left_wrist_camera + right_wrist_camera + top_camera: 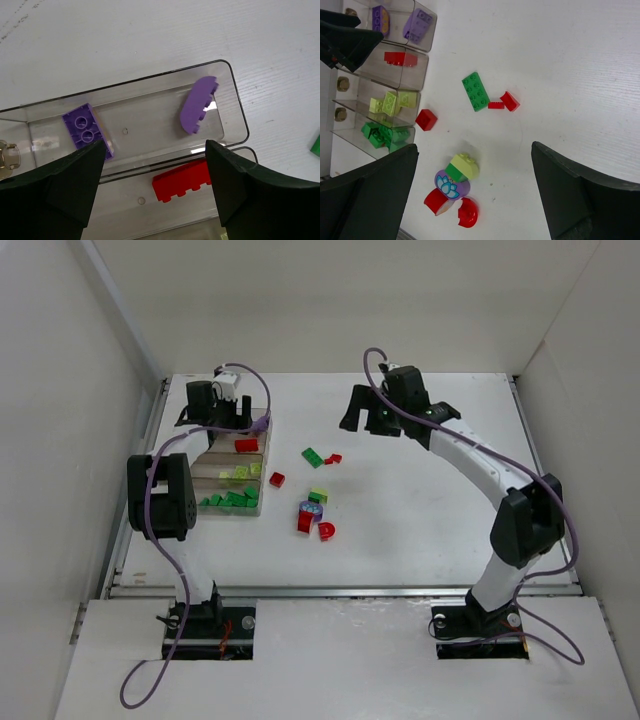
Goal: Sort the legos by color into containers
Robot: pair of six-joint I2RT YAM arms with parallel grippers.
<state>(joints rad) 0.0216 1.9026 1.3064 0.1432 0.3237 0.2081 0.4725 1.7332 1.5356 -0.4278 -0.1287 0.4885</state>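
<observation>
The clear four-row container [264,472] stands at the left. Its far row holds two purple legos [199,104] [84,127]. One red lego [182,181] lies in the row beside it. Yellow-green legos [392,102] and dark green legos [382,135] fill the other two rows. My left gripper [155,150] hovers open over the purple and red rows, holding nothing. My right gripper [365,418] hangs open high above the loose legos: a green brick [477,91], small red pieces [504,102], a red cube [426,119] and a stacked cluster [454,180] of yellow-green, green, purple and red.
White walls enclose the table on the left, back and right. The left arm's elbow [162,496] rises just left of the container. A metal rail [340,591] runs along the near edge.
</observation>
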